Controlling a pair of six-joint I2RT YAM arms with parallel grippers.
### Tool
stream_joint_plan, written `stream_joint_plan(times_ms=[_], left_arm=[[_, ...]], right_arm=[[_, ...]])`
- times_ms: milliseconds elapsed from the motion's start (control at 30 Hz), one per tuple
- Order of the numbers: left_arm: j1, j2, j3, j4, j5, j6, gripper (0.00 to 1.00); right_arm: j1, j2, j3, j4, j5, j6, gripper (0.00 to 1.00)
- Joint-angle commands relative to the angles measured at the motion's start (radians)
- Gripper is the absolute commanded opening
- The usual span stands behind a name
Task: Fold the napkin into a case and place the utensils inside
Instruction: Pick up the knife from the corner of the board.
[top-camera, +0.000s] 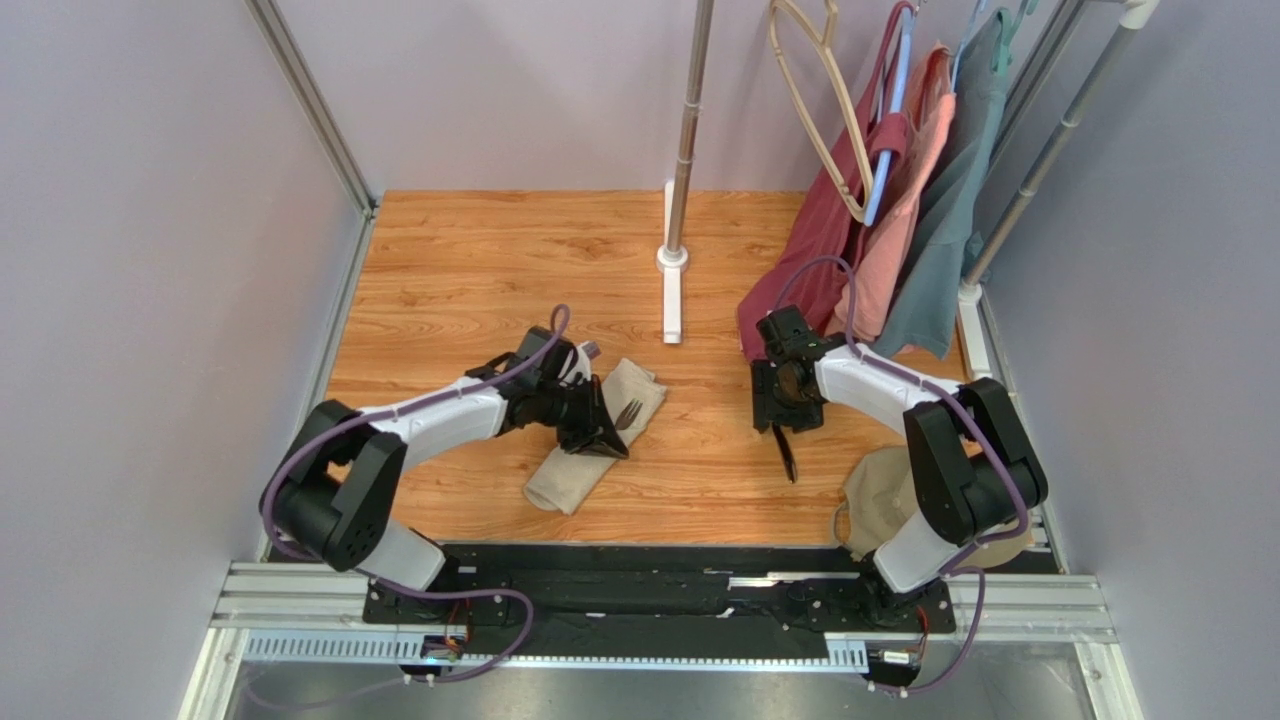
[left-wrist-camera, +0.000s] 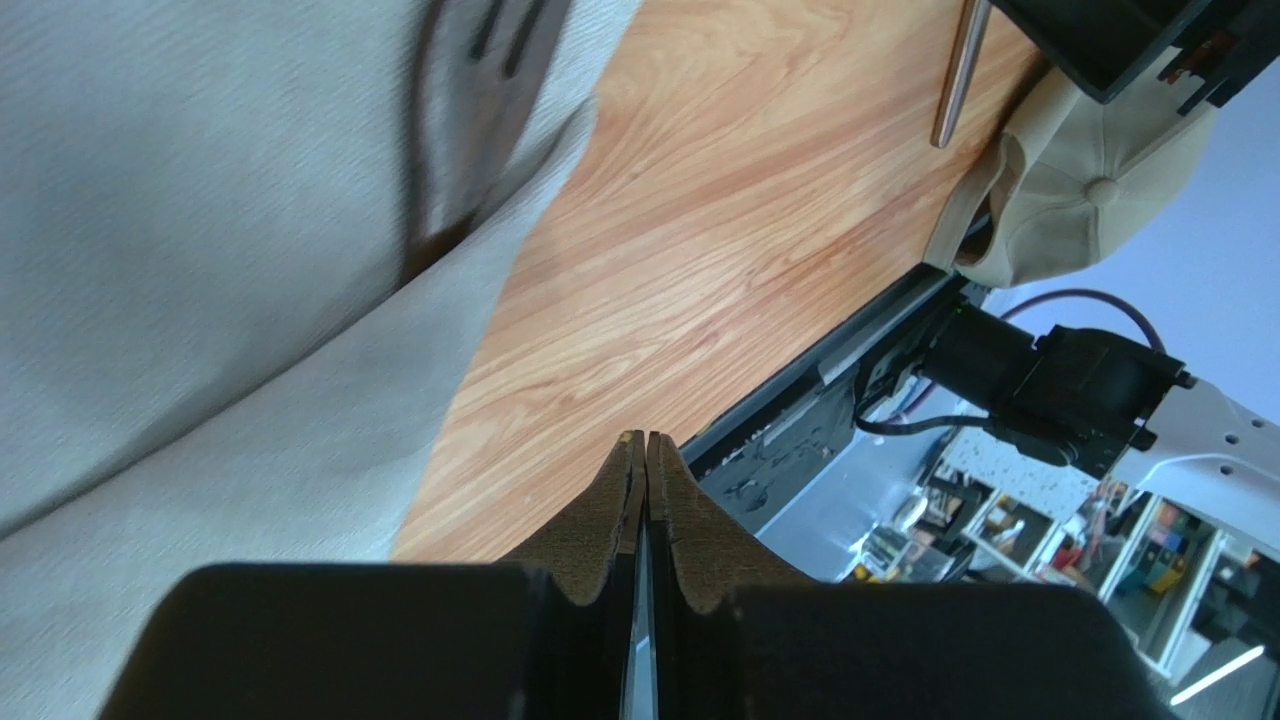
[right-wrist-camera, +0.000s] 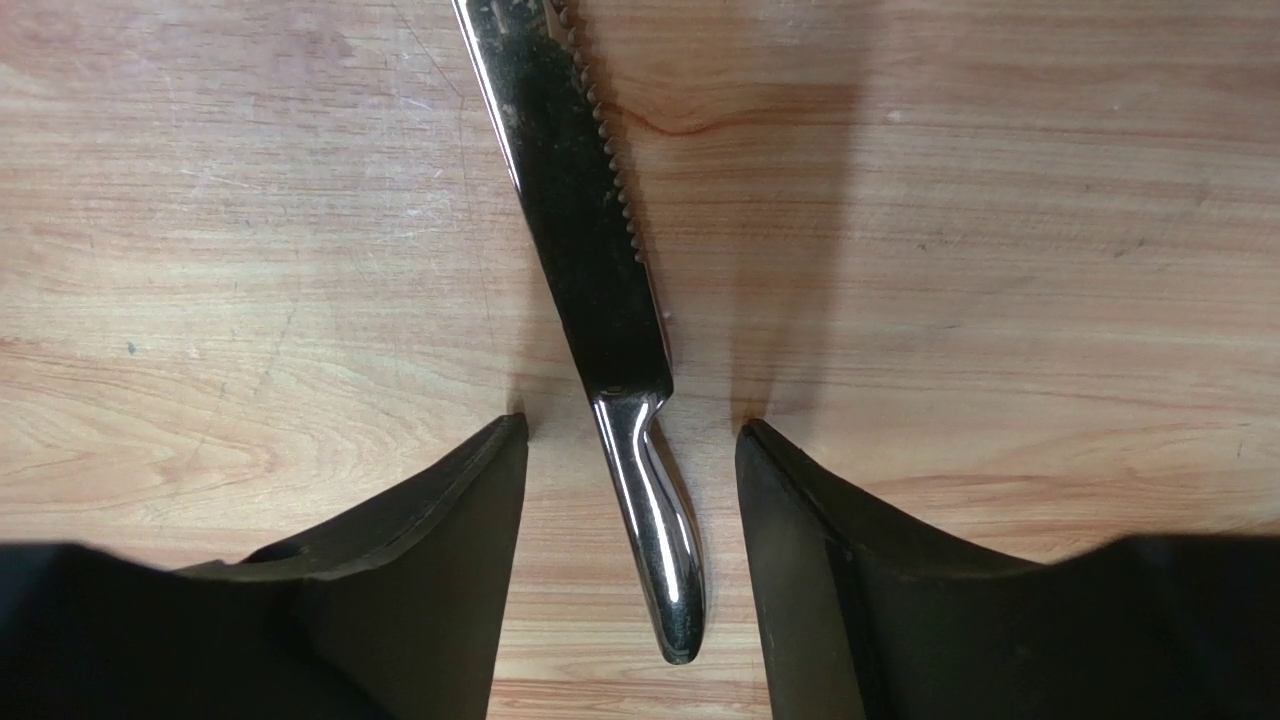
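The beige napkin (top-camera: 579, 465) lies folded into a narrow oblong case at the table's centre-left, and fills the left of the left wrist view (left-wrist-camera: 196, 300). A dark fork (top-camera: 628, 410) lies on its far end, tines showing, blurred in the left wrist view (left-wrist-camera: 481, 90). My left gripper (top-camera: 606, 435) is shut and empty, just above the case's right edge (left-wrist-camera: 646, 438). A dark knife (top-camera: 784, 450) lies on the wood. My right gripper (top-camera: 784, 408) is open and low over the table, with its fingers either side of the knife's handle (right-wrist-camera: 654, 510).
A tan cap (top-camera: 887, 503) lies at the near right by the right arm's base. Maroon, salmon and grey-teal garments (top-camera: 902, 210) hang at the back right. A metal pole with a white foot (top-camera: 672, 255) stands at the back centre. A black rail (top-camera: 676, 563) runs along the table's near edge.
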Motion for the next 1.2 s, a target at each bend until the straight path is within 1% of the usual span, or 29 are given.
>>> stream_joint_plan(times_ms=[0, 133, 200, 233, 267, 333, 367, 433, 467, 533, 567, 633, 667, 700, 767, 800, 867, 933, 967, 1033, 1067, 1100, 1133, 1167], left_arm=[[-0.053, 0.068, 0.094, 0.035, 0.003, 0.041, 0.08], [-0.071, 0.210, 0.159, -0.011, -0.022, 0.061, 0.08], [-0.073, 0.266, 0.202, -0.043, -0.019, 0.061, 0.07], [-0.073, 0.313, 0.217, -0.054, -0.032, 0.056, 0.06], [-0.067, 0.333, 0.238, -0.067, -0.043, 0.038, 0.06], [-0.054, 0.367, 0.246, -0.060, -0.078, 0.024, 0.06], [-0.045, 0.373, 0.246, -0.049, -0.085, 0.012, 0.06], [-0.005, 0.373, 0.242, -0.037, -0.106, 0.001, 0.05], [0.010, 0.369, 0.242, -0.040, -0.118, 0.000, 0.05], [0.047, 0.355, 0.252, -0.066, -0.181, 0.009, 0.05], [0.057, 0.354, 0.271, -0.090, -0.192, 0.032, 0.05], [0.076, 0.340, 0.288, -0.112, -0.195, 0.053, 0.05], [0.074, 0.326, 0.288, -0.109, -0.203, 0.067, 0.06], [0.073, 0.309, 0.277, -0.095, -0.203, 0.072, 0.07], [0.067, 0.262, 0.248, -0.045, -0.160, 0.082, 0.14], [0.061, 0.252, 0.245, -0.035, -0.143, 0.087, 0.22], [0.026, 0.237, 0.245, 0.010, -0.054, 0.102, 0.27], [-0.014, 0.238, 0.248, 0.070, 0.050, 0.083, 0.30], [-0.057, 0.243, 0.251, 0.124, 0.066, 0.072, 0.31], [-0.102, 0.260, 0.265, 0.161, 0.054, 0.034, 0.33], [-0.117, 0.271, 0.268, 0.184, 0.043, 0.021, 0.33], [-0.140, 0.280, 0.271, 0.198, 0.034, 0.011, 0.34], [-0.146, 0.298, 0.279, 0.206, 0.012, -0.002, 0.34], [-0.154, 0.312, 0.286, 0.195, 0.003, 0.000, 0.35]], right_arm=[[0.047, 0.045, -0.010, 0.010, 0.015, 0.060, 0.53], [0.077, 0.073, -0.003, 0.001, 0.081, 0.081, 0.45], [0.107, 0.076, -0.003, 0.004, 0.113, 0.083, 0.39], [0.113, 0.074, -0.005, 0.009, 0.115, 0.086, 0.37], [0.117, 0.073, -0.008, 0.016, 0.113, 0.089, 0.33], [0.117, 0.083, -0.006, 0.030, 0.083, 0.092, 0.30], [0.119, 0.084, -0.006, 0.036, 0.069, 0.094, 0.26], [0.125, 0.088, -0.006, 0.065, 0.020, 0.098, 0.23], [0.137, 0.088, -0.002, 0.073, 0.009, 0.101, 0.20], [0.147, 0.100, 0.007, 0.093, -0.020, 0.104, 0.15], [0.156, 0.105, 0.007, 0.101, -0.031, 0.108, 0.12], [0.157, 0.116, 0.006, 0.134, -0.074, 0.112, 0.08], [0.157, 0.125, 0.007, 0.144, -0.074, 0.117, 0.02], [0.156, 0.128, 0.007, 0.165, -0.130, 0.120, 0.00], [0.157, 0.119, 0.012, 0.182, -0.155, 0.127, 0.00], [0.156, 0.110, 0.010, 0.200, -0.188, 0.135, 0.00], [0.153, 0.085, 0.007, 0.222, -0.222, 0.152, 0.00], [0.148, 0.067, -0.002, 0.243, -0.276, 0.193, 0.00], [0.142, 0.058, -0.009, 0.277, -0.293, 0.213, 0.00], [0.130, 0.034, -0.051, 0.332, -0.377, 0.294, 0.00], [0.119, 0.028, -0.068, 0.401, -0.409, 0.328, 0.00], [0.113, 0.018, -0.104, 0.435, -0.451, 0.360, 0.00], [0.110, 0.013, -0.117, 0.467, -0.462, 0.420, 0.00], [0.099, 0.014, -0.131, 0.525, -0.479, 0.446, 0.00]])
